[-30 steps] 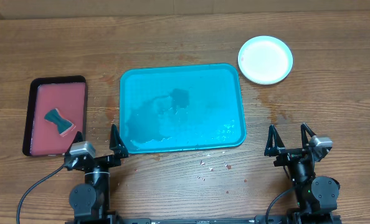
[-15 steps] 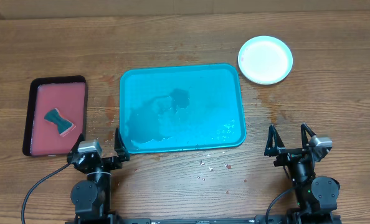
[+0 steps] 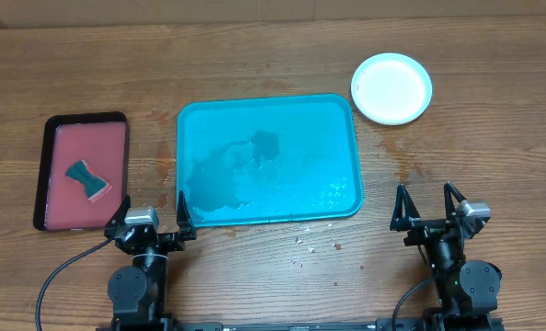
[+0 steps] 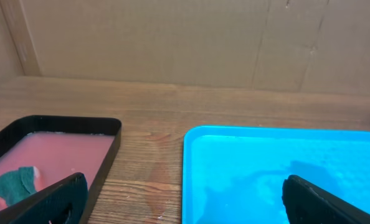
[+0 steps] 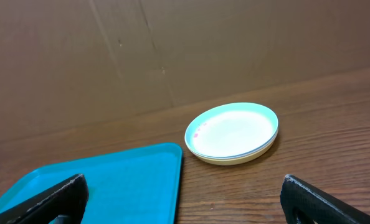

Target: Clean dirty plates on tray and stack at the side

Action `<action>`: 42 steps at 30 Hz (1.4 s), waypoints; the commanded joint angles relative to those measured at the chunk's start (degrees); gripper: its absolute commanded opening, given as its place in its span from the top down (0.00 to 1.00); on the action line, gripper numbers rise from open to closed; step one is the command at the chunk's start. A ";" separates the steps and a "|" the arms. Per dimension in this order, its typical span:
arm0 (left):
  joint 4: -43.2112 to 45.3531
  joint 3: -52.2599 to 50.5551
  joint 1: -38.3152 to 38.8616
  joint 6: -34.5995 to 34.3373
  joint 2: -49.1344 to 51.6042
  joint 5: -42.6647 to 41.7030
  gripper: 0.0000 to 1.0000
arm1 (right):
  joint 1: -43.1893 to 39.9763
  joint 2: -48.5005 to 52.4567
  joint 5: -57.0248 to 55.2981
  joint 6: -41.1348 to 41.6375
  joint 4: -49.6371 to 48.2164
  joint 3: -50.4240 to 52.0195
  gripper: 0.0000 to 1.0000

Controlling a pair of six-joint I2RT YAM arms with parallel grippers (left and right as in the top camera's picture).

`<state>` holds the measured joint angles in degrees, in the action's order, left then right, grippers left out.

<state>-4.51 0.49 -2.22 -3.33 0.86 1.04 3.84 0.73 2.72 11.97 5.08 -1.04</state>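
Observation:
The turquoise tray [image 3: 268,158] lies mid-table with nothing on it but wet patches; it also shows in the left wrist view [image 4: 284,174] and the right wrist view [image 5: 104,180]. The plates [image 3: 392,88] sit stacked on the wood at the far right, off the tray, white on top; in the right wrist view the stack [image 5: 232,132] shows a mint and a yellowish rim beneath and a small red speck. My left gripper [image 3: 151,213] is open and empty near the tray's front left corner. My right gripper [image 3: 429,204] is open and empty at the front right.
A black-rimmed pinkish-red tray [image 3: 80,171] at the left holds a teal sponge [image 3: 87,178]; it also shows in the left wrist view [image 4: 60,149]. Small crumbs [image 3: 314,244] lie on the wood in front of the turquoise tray. A cardboard wall stands behind the table.
My left gripper has shifted a little to the right, toward the tray's front left corner. The right arm and the plates have not moved.

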 commanded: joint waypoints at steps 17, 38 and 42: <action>0.04 -0.22 0.48 4.66 -0.66 -0.81 0.00 | 0.33 -0.57 -0.31 -0.04 -0.48 0.59 0.00; 0.04 -0.22 0.46 4.66 -0.66 -0.83 0.00 | 0.33 -0.57 -0.28 -0.04 -0.46 0.59 0.00; 0.04 -0.22 0.46 4.66 -0.66 -0.81 0.00 | 0.33 -0.57 -0.31 -0.04 -0.46 0.59 0.00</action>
<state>-4.51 0.49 -2.22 0.21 0.86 1.04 3.86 0.73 2.72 11.97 5.04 -1.04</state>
